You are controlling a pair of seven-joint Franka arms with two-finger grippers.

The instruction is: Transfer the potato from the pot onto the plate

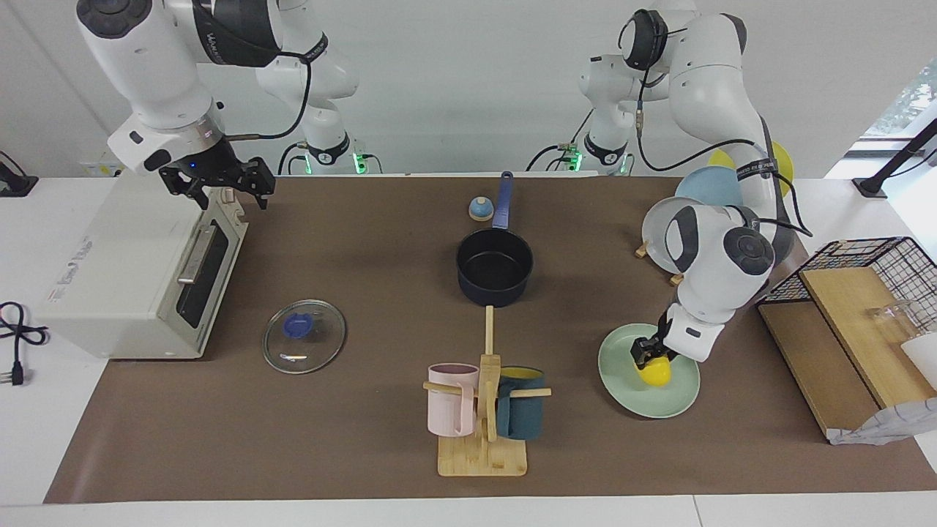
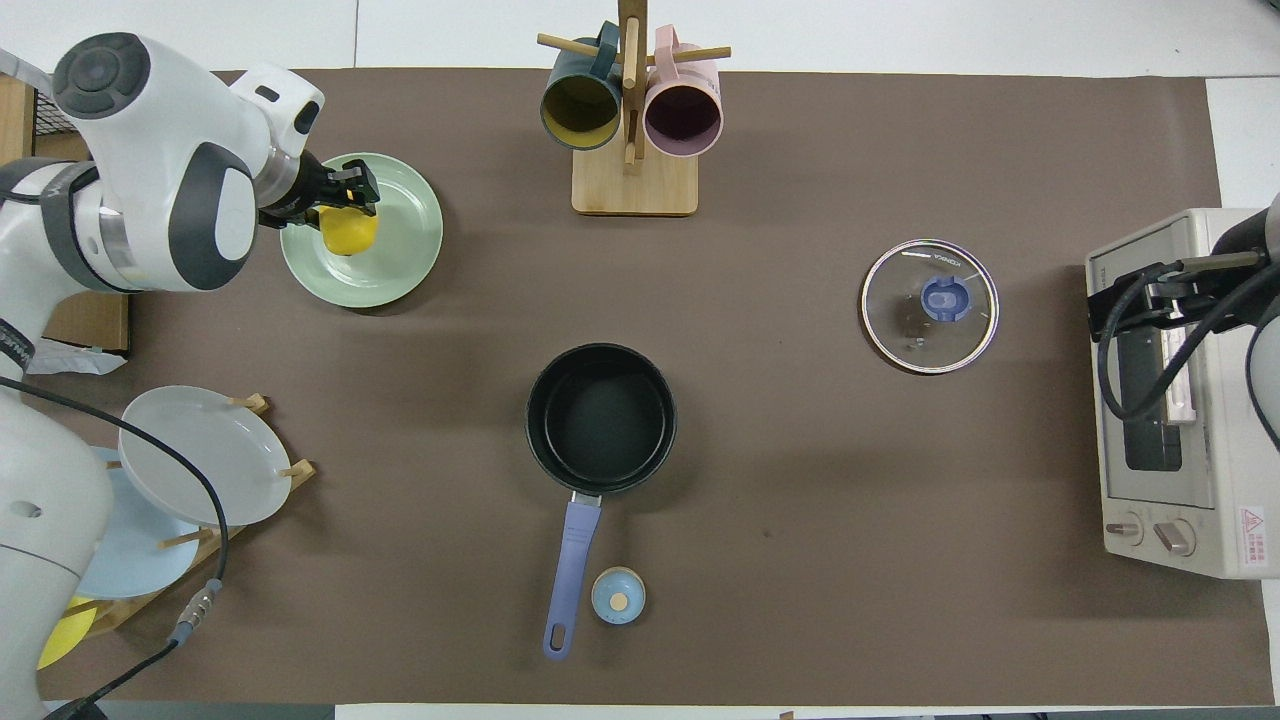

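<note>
The potato [image 1: 655, 375] [image 2: 348, 235] sits low on the pale mint-green plate [image 1: 677, 402] [image 2: 400, 262], toward the left arm's end of the table. My left gripper [image 1: 651, 358] [image 2: 345, 203] is down on the plate, closed around the potato's top. The dark navy pot [image 1: 495, 293] [image 2: 600, 418] stands empty in the middle of the table, its blue handle [image 1: 503, 201] pointing toward the robots. My right gripper [image 1: 219, 187] [image 2: 1150, 300] waits open and empty in the air over the toaster oven.
A white toaster oven [image 1: 132, 271] stands at the right arm's end. A glass lid [image 1: 304, 337] lies beside it. A mug rack [image 1: 483, 410] with pink and teal mugs stands farther from the robots than the pot. A plate rack [image 1: 659, 238] and a wire basket [image 1: 871, 256] stand at the left arm's end.
</note>
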